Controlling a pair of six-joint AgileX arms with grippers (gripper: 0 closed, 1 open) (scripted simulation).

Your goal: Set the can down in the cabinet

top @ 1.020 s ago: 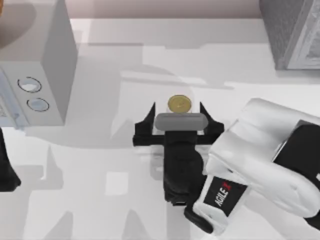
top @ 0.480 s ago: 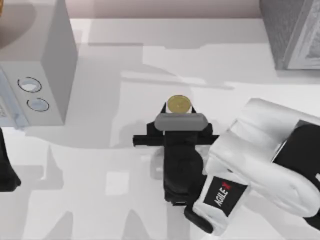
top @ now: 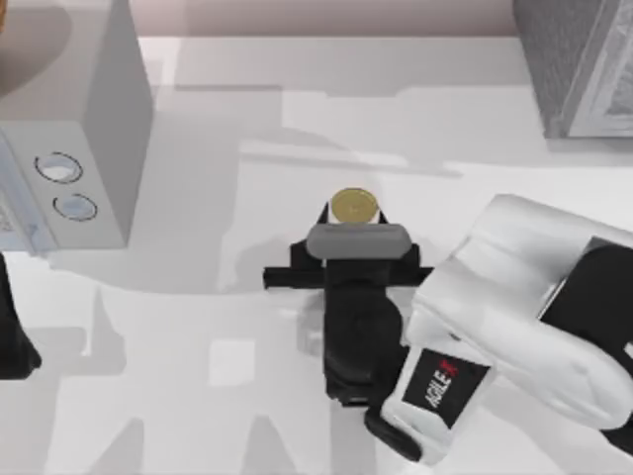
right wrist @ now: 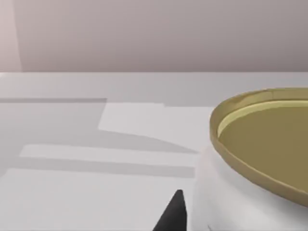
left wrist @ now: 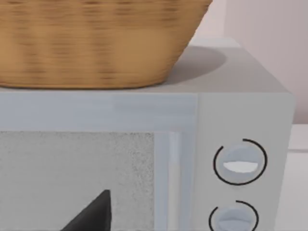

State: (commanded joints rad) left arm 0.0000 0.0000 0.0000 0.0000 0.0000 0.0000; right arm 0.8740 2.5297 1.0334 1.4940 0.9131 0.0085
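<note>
One can [top: 353,206] — right gripper [top: 353,220] clamped.

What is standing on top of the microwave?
A woven basket stands on top of the microwave, seen from the left wrist. Its wall and base show; its inside cannot be seen because the wall covers it.

- Top view: overhead, looking down on the surface [top: 247,129].
- Left wrist view: close, facing the microwave [left wrist: 240,115] front, shared with top view.
- Right wrist view: low, very close to the can [right wrist: 260,144], shared with top view.
</note>
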